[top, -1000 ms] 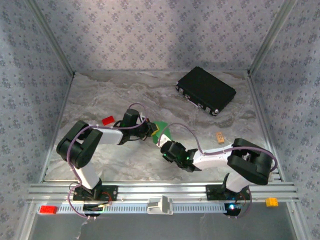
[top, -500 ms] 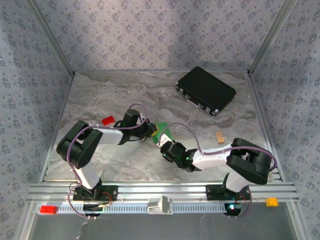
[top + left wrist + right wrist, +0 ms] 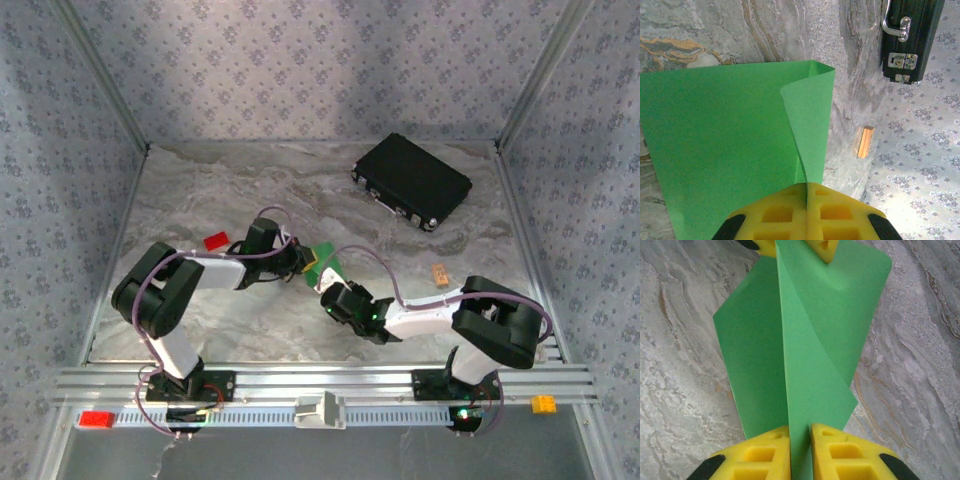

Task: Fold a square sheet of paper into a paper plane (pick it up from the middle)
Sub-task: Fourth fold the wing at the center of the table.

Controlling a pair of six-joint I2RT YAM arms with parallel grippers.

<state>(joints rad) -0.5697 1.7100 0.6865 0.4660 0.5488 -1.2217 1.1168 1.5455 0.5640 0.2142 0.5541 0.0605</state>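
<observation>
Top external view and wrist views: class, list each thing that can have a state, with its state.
square sheet of paper: loosely folded, held at one end
left fingers: shut on the sheet
right fingers: part open around the sheet
black case: closed, lying flat

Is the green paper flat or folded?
Folded, loosely: the green paper doubles over itself, two layers showing, pinched by the left gripper and between the right gripper's part-open fingers.

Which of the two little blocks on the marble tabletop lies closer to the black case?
The tan block, right of the green paper, on the same side as the black case. The red block lies opposite, left of the paper.
</observation>
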